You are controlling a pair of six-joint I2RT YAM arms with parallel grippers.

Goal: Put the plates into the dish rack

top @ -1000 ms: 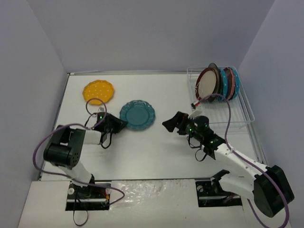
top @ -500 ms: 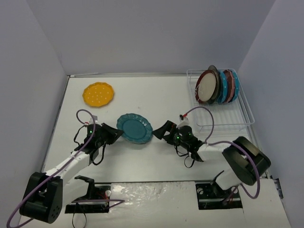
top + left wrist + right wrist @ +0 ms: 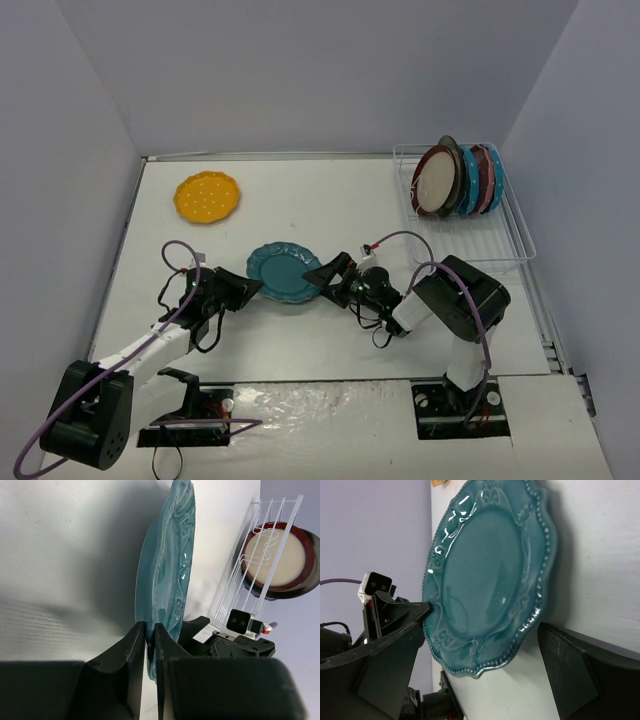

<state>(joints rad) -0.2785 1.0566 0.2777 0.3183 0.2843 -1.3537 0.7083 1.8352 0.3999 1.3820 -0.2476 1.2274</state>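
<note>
An embossed teal scalloped plate [image 3: 283, 272] [image 3: 170, 570] [image 3: 490, 575] lies mid-table, tipped up off the surface. My left gripper [image 3: 250, 286] [image 3: 150, 632] is shut on its left rim. My right gripper [image 3: 328, 273] [image 3: 482, 627] is open, one finger [image 3: 390, 655] on each side of the plate's right edge, not pinching it. A yellow dotted plate [image 3: 207, 197] lies flat at the back left. The white wire dish rack [image 3: 475, 245] [image 3: 250, 575] stands at the back right with several plates [image 3: 458, 180] upright at its far end; the front one is cream with a maroon rim [image 3: 280, 560].
Grey walls close in the table on the left, back and right. The rack's near half holds no plates. My two arms reach toward each other across the near middle of the table, cables looping above them.
The left gripper has pulled the teal plate a little toward the near edge, pinching its rim. The right gripper has swung left and now straddles the plate's right edge.
</note>
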